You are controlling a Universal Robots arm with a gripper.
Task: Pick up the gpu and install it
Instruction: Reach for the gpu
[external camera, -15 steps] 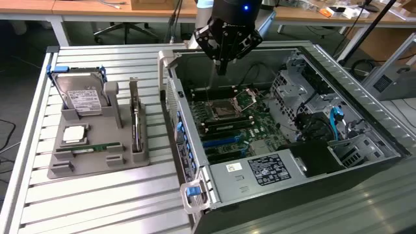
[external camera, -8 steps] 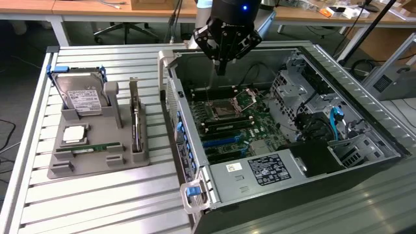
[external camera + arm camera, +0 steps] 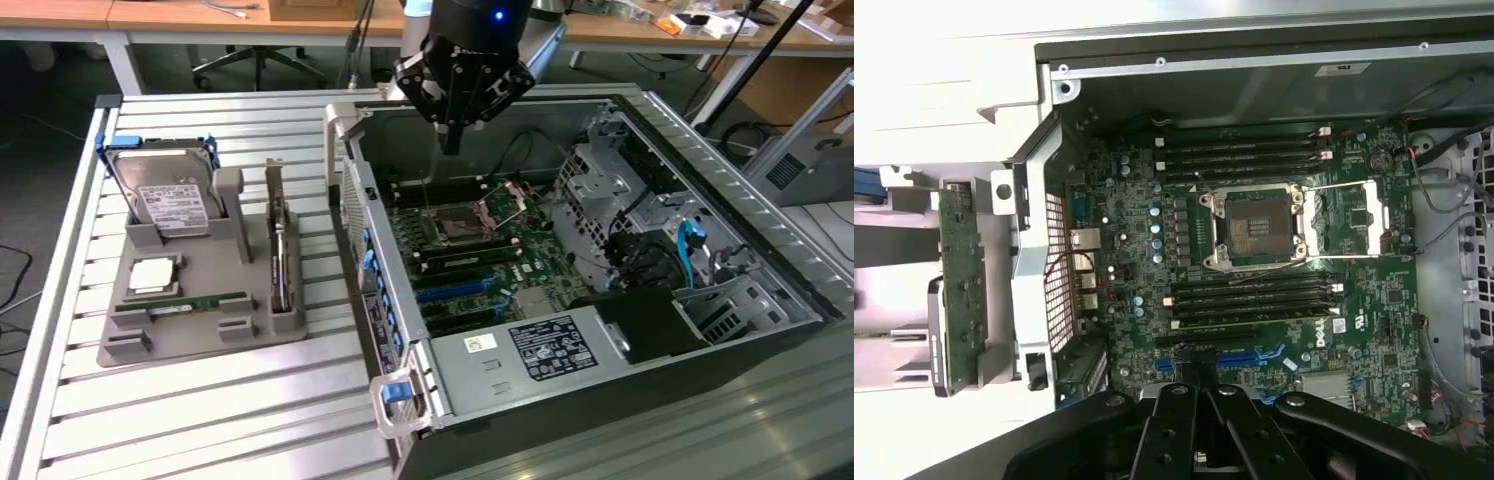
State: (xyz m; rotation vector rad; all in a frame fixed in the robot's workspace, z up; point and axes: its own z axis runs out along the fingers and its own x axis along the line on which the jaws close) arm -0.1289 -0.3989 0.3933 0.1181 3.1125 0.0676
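We see the black two-fingered gripper [image 3: 451, 143] hanging over the open black and silver computer case [image 3: 694, 150], above its far end in the exterior view. Its fingers are pressed together with nothing between them. In the wrist view the closed gripper [image 3: 1199, 378] sits over the green motherboard [image 3: 1144, 230], just beside the blue expansion slots [image 3: 1254, 355] and near the square silver processor socket [image 3: 1254, 225].

The gpu [image 3: 276, 255], a thin dark circuit board card, is not held. It stands on its long edge in a slot of the grey moulded parts holder [image 3: 200, 345], which lies on the slatted metal table [image 3: 200, 420] to the exterior view's left of the case. From the wrist camera we make out the gpu [image 3: 959, 290] as a narrow green strip outside the case wall, well apart from the gripper.

The same holder carries a silver hard drive with a white label [image 3: 167, 200], propped up at its far end, a small square silver processor [image 3: 151, 275] and a narrow green memory stick [image 3: 180, 301], lying flat at its near end.
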